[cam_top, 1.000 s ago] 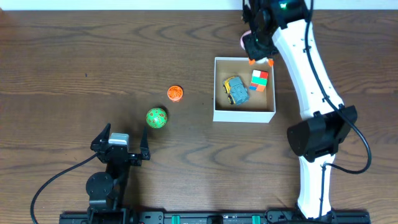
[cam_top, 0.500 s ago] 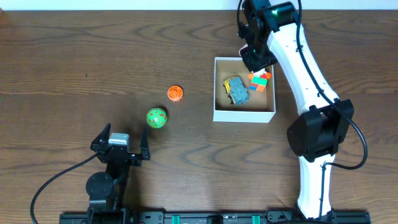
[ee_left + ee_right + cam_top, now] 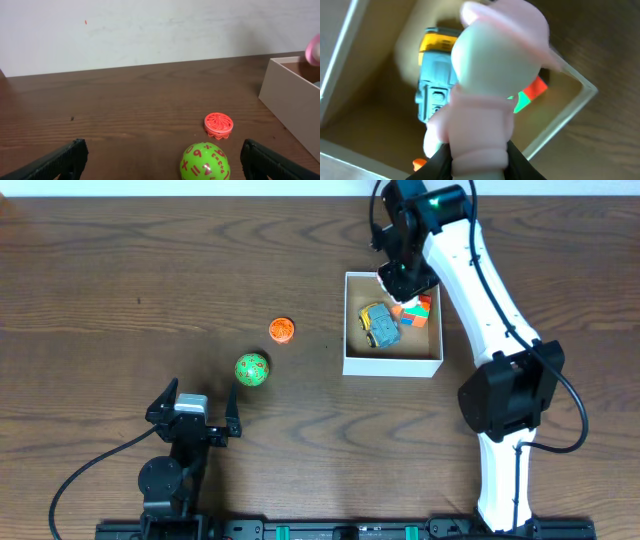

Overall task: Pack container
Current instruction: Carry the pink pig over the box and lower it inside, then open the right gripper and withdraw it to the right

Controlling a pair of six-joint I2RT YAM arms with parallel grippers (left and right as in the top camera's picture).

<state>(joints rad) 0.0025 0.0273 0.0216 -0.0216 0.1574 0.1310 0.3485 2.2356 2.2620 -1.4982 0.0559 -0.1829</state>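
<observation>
**Pink toy held over the container**

The right gripper [image 3: 398,278] is clamped narrow on a pale pink toy figure [image 3: 485,100], which hangs over the container's [image 3: 392,366] far edge. Inside the container lie a toy car [image 3: 379,324] and a coloured cube [image 3: 418,310]. The box looks light, and its thin card walls would likely buckle if pinched mid-span, so a corner is the safer hold. Left of the container, an orange disc [image 3: 282,330] and a green ball [image 3: 252,369] sit on the dark wooden table [image 3: 120,300]. Further left, the left gripper [image 3: 197,415] gapes wide and empty. A white wall [image 3: 150,30] rises behind the container.
</observation>
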